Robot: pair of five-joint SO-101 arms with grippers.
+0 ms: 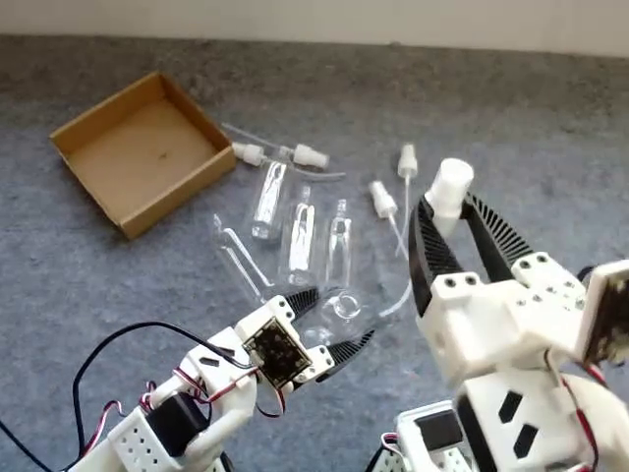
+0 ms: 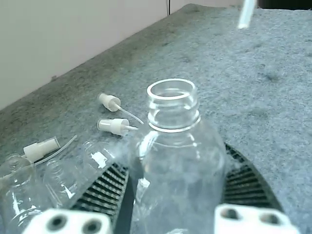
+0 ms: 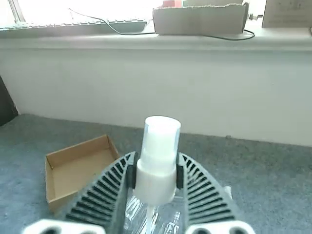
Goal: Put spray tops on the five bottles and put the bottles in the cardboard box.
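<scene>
High view: left gripper (image 1: 339,317) had its fingers clamped on a clear bottle (image 2: 171,126), held mouth-up just above the grey table (image 1: 491,108) (mouth bare, uncapped). Right gripper (image 1: 450,209) was pinched tight on a white spray top (image 3: 157,156), nozzle end up, dip tube hanging below, raised beside the left arm. Four more bottles (image 1: 298,236) lay side by side on the table betw. the grippers and the cardboard box (image 1: 175,202), w/ four loose spray tops (image 1: 310,155) scattered near them. Box sat far left, well apart from the held bottle.
</scene>
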